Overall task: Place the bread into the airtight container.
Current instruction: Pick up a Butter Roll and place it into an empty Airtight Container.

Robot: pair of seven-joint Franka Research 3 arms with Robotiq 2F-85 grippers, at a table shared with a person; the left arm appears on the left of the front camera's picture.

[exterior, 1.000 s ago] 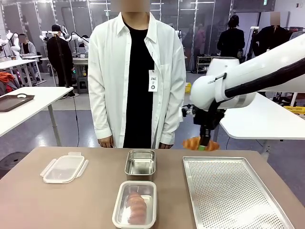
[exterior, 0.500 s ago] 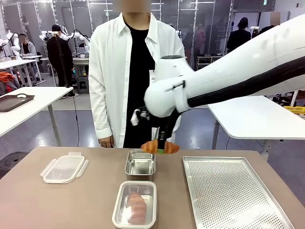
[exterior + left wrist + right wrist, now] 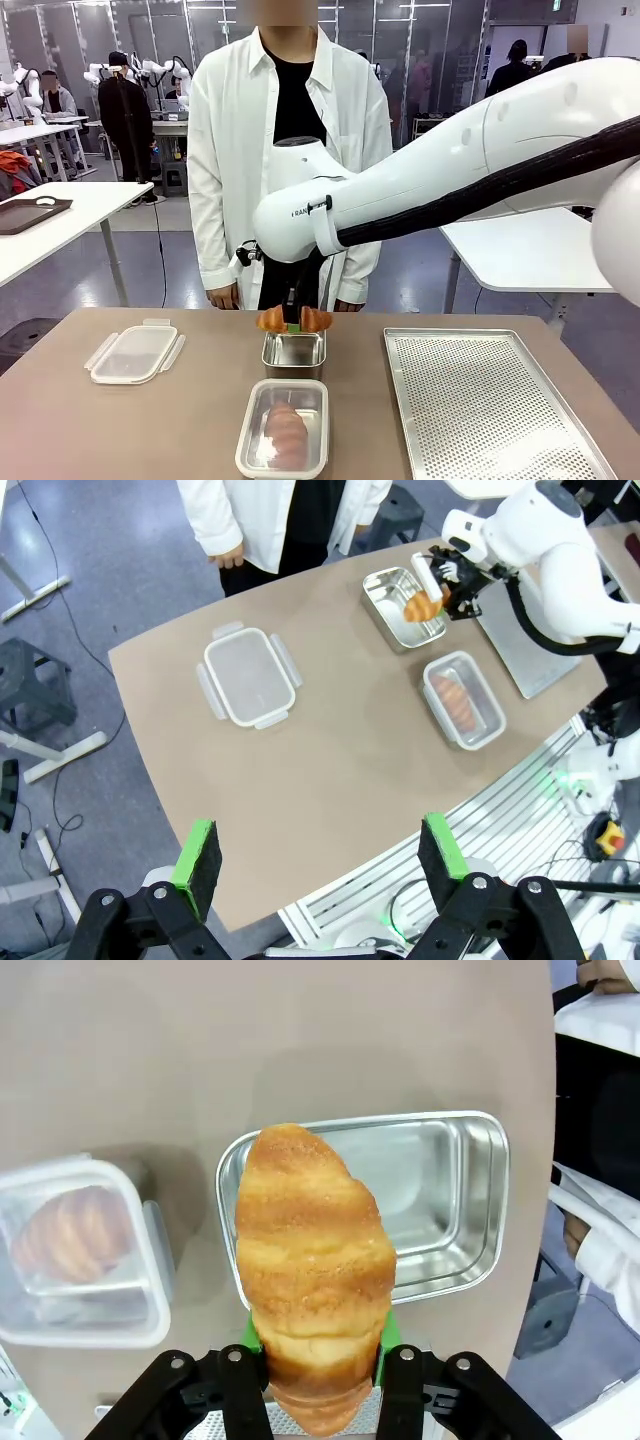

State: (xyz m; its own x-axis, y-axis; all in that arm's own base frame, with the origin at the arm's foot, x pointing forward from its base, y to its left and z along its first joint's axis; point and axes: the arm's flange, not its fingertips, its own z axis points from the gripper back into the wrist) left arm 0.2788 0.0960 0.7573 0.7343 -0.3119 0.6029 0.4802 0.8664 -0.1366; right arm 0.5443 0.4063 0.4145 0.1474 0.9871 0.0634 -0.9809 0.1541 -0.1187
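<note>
Table point(image 3: 120, 420): brown, with the person point(image 3: 240, 150) in a white shirt standing at its 12 o'clock edge.
My right arm point(image 3: 450, 170): comes in from 3 o'clock and reaches across the middle.
Perforated tray point(image 3: 480, 400): flat on the table, at 3 o'clock of the steel container.
Lid point(image 3: 135, 352): clear, with clips, lying at 9 o'clock of the steel container, well apart from it.
Clear container point(image 3: 250, 430): at 6 o'clock of the steel one, just beside it, with a second bread point(image 3: 286, 435) inside.
Steel container point(image 3: 294, 365): uncovered, nothing in it.
Bread point(image 3: 294, 319): a croissant hanging just above the steel container, not in it. In my right wrist view it juts toward 12 o'clock from my pads, and the steel container lies behind it from centre to 3 o'clock.
My right gripper point(image 3: 294, 324): clenched on the bread, green pads pressing its two sides.
My left gripper point(image 3: 320, 865): high over the table, jaws spread wide, nothing between them.
</note>
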